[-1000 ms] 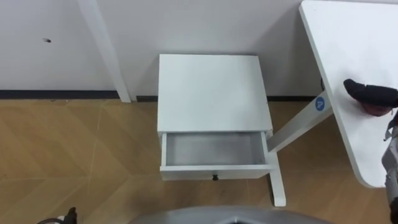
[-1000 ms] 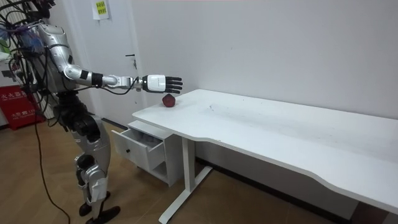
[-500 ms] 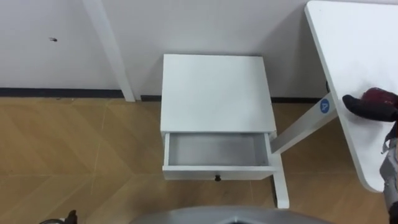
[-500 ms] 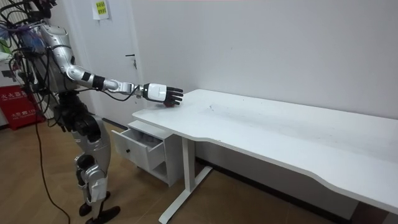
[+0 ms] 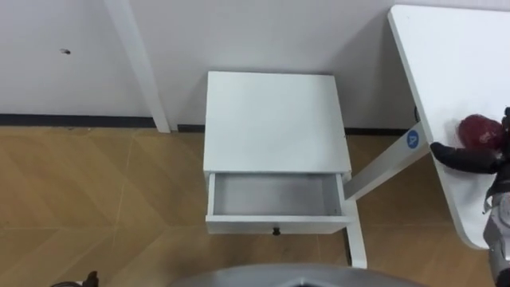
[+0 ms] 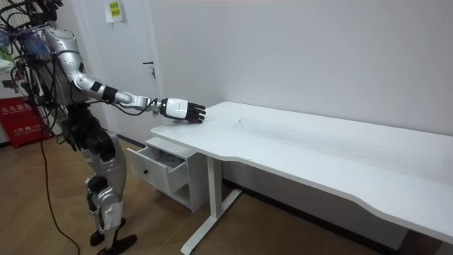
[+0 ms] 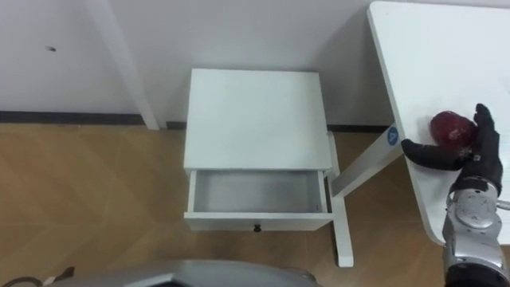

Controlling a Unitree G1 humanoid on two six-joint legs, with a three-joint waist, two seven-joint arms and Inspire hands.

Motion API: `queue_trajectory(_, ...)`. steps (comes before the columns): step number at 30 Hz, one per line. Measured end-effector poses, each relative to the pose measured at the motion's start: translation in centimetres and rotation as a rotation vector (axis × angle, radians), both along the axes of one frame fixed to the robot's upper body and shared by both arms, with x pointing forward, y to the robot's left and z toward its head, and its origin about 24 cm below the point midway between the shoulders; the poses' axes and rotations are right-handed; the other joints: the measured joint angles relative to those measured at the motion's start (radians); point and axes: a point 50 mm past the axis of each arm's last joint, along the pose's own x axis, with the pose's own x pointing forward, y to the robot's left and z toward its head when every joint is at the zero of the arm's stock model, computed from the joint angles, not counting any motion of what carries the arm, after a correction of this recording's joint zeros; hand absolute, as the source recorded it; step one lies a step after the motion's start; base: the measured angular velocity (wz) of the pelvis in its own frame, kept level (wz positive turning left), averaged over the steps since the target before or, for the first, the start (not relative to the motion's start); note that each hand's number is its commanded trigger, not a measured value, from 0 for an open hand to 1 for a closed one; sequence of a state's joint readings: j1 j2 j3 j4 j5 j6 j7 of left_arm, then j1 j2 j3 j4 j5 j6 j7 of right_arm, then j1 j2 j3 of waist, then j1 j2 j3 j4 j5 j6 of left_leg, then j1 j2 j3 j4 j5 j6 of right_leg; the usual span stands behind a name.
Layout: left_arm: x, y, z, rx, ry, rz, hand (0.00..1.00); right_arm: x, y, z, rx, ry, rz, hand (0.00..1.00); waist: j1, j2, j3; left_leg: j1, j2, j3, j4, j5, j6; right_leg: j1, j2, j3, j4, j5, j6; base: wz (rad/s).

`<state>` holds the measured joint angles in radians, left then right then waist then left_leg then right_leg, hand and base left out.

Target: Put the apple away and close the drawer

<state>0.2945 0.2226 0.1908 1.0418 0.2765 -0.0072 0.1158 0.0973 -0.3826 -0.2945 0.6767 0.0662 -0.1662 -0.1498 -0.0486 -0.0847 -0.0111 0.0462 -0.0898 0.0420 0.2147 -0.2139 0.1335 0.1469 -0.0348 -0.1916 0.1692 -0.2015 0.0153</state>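
A dark red apple [image 7: 449, 126] lies near the corner of the white desk [image 7: 446, 56] at my right. My right hand [image 7: 472, 159] rests on the desk at the apple, open: its thumb reaches along the apple's near side and its straight fingers [image 7: 484, 121] stand at its far right. In the room view the right hand [image 6: 178, 109] hides the apple. Below, the white cabinet [image 5: 275, 119] has its drawer [image 5: 275, 226] pulled out, with nothing inside. A dark bit of my left hand [image 5: 84, 279] shows at the lower left edge.
The desk's white leg and foot [image 5: 356, 239] stand right beside the drawer's right end. The cabinet backs onto a white wall with a dark skirting [image 5: 72, 120]. Wooden floor [image 5: 96, 191] lies open to the left of the cabinet.
My right hand has come down from above the apple to the desk top and now brackets the apple. The eye view shifted slightly.
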Motion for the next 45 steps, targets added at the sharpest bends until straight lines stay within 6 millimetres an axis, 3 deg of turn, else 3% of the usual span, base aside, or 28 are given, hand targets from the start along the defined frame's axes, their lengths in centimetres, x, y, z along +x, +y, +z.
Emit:
queue_trajectory(9,0.5,0.8,0.3,0.021,-0.003,-0.028,0.00,-0.5,-0.8,-0.1,-0.026,0.006,-0.041,1.00,0.002,0.003,0.0043,0.001,0.005,-0.003,0.017,-0.009,-0.006,0.007,0.001,-0.002,-0.001,0.000,0.000,0.00)
queue_trajectory(15,0.9,0.5,0.2,0.000,-0.012,-0.035,0.00,0.6,0.1,0.5,-0.038,-0.013,0.019,1.00,0.018,0.009,0.0086,-0.012,0.007,-0.001,0.016,-0.007,-0.010,-0.010,0.004,-0.001,0.000,0.001,0.000,-0.03)
queue_trajectory(21,1.7,-0.2,0.0,-0.018,-0.013,-0.094,0.00,3.4,3.6,1.5,-0.059,-0.058,0.227,1.00,0.028,0.014,0.0122,-0.031,0.007,0.000,0.014,-0.006,-0.010,-0.023,0.009,-0.002,-0.001,0.001,-0.001,0.00)
queue_trajectory(23,2.0,-0.6,-0.1,-0.029,-0.011,-0.119,0.00,4.3,6.2,1.3,-0.075,-0.027,0.377,1.00,0.046,0.014,0.0126,-0.034,0.008,0.000,0.022,-0.005,-0.011,-0.031,0.005,-0.001,-0.001,0.001,-0.001,0.00)
queue_trajectory(26,3.4,-1.3,-0.3,-0.043,-0.031,-0.165,0.00,4.7,9.3,0.7,-0.104,0.023,0.570,1.00,0.078,0.019,0.0168,-0.036,0.008,0.000,0.021,-0.005,-0.011,-0.033,0.003,-0.002,-0.001,0.001,-0.001,0.01)
queue_trajectory(31,3.7,-1.6,-0.4,-0.046,-0.031,-0.184,0.00,4.7,12.9,-0.1,-0.094,0.063,0.759,1.00,0.118,0.030,0.0205,-0.037,0.006,-0.015,0.020,-0.005,-0.011,-0.029,0.004,-0.003,-0.002,0.001,-0.001,0.08)
queue_trajectory(38,3.0,-2.2,-0.7,-0.048,0.023,-0.251,0.00,4.7,16.3,0.1,-0.094,0.072,0.946,1.00,0.160,0.027,0.0185,-0.044,0.005,-0.023,0.012,-0.005,-0.011,-0.028,0.005,-0.001,-0.015,0.001,-0.001,0.04)
queue_trajectory(45,3.0,-2.7,-0.8,-0.061,0.026,-0.261,0.00,4.4,17.5,-0.3,-0.056,0.089,0.997,1.00,0.173,0.024,0.0167,-0.054,0.001,-0.036,0.019,-0.005,-0.012,-0.028,0.004,-0.006,-0.019,0.001,-0.001,0.06)
